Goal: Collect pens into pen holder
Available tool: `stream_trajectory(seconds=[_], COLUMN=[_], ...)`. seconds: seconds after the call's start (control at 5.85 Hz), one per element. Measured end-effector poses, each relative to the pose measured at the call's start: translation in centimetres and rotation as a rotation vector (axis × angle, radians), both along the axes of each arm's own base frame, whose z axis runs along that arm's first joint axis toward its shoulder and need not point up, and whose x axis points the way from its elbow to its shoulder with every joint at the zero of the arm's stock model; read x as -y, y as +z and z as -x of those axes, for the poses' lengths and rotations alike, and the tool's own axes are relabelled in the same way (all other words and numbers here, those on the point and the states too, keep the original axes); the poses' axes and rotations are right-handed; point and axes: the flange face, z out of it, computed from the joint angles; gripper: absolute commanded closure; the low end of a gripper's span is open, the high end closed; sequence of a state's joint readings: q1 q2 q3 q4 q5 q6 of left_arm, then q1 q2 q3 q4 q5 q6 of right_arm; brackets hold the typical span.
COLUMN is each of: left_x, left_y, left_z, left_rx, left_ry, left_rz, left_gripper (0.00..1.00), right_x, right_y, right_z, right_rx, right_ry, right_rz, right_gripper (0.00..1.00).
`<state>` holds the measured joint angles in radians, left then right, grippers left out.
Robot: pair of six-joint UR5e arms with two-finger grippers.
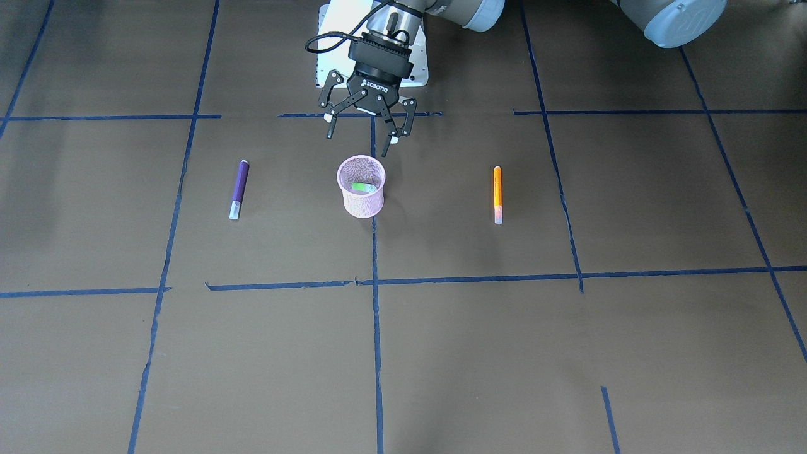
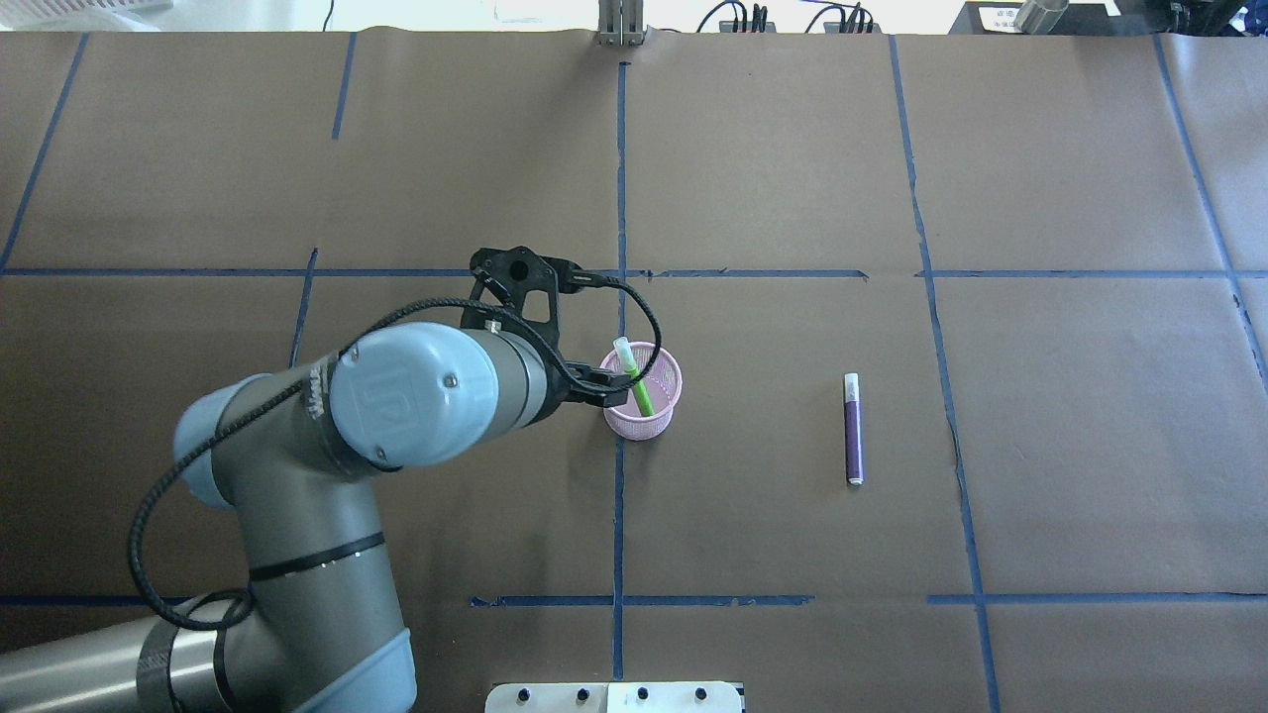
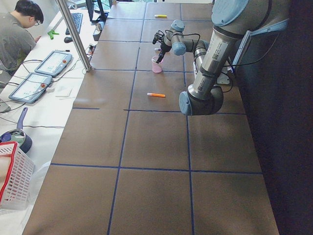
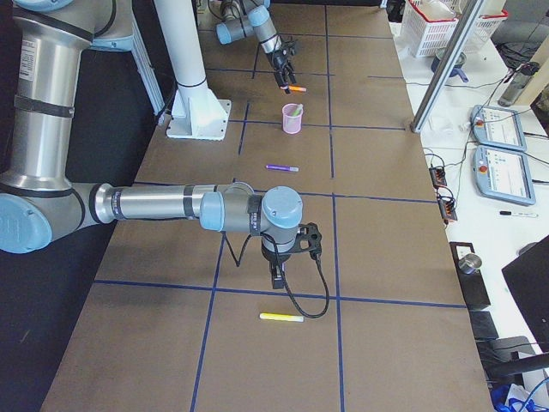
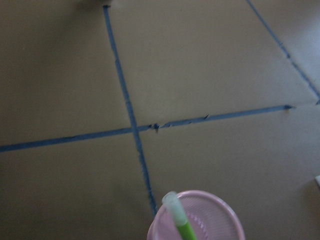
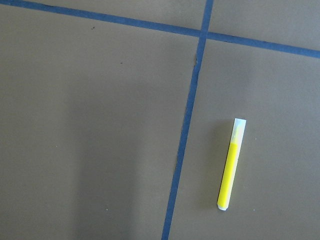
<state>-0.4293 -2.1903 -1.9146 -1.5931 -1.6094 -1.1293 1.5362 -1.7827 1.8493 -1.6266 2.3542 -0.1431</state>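
Observation:
The pink mesh pen holder (image 1: 361, 203) stands mid-table, with the green pen (image 1: 364, 187) leaning inside it, cap end up (image 2: 626, 355). My left gripper (image 1: 357, 144) hangs open and empty just above and behind the holder's rim. The left wrist view shows the holder (image 5: 222, 217) and the green pen (image 5: 182, 225) at its bottom edge. The purple pen (image 1: 238, 189) and the orange pen (image 1: 497, 194) lie flat on either side of the holder. My right gripper (image 4: 276, 276) hovers far off near the table's right end; it is open.
A yellow pen (image 6: 231, 165) (image 4: 281, 318) lies on the table below my right wrist. My left arm (image 2: 426, 396) hides the orange pen in the overhead view. The white base plate (image 1: 334, 38) sits behind the holder. Blue tape lines cross the brown table.

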Motion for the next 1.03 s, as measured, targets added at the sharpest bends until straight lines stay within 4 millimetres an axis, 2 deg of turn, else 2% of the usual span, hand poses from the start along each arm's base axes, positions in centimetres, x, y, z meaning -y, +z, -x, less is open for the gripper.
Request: stream_trajectory(seconds=[0.17,0.51,0.68,1.03], left_x=[1.9,5.7,6.7,6.9], left_y=[1.5,3.7,4.5,5.0], left_z=[2.1,7.0,8.8,10.0], left_rx=[0.035,0.037,0.026,0.017], left_ry=[0.053,0.066,0.069,0.071], left_rz=[0.114,0.247,0.285,0.303], left_gripper=[0.0,0.0,0.0,0.0], right_x=[0.0,-0.4,-0.1,1.4], right_y=[0.2,1.9,4.1,11.2], right_z=[0.2,0.2,0.4,2.8], right_rx=[-0.006,-0.026,-0.034,-0.041], right_ry=[0.008,0.043,0.09,0.158], right_rz=[0.006,0.054,0.058,0.021], right_gripper=[0.0,0.0,0.0,0.01])
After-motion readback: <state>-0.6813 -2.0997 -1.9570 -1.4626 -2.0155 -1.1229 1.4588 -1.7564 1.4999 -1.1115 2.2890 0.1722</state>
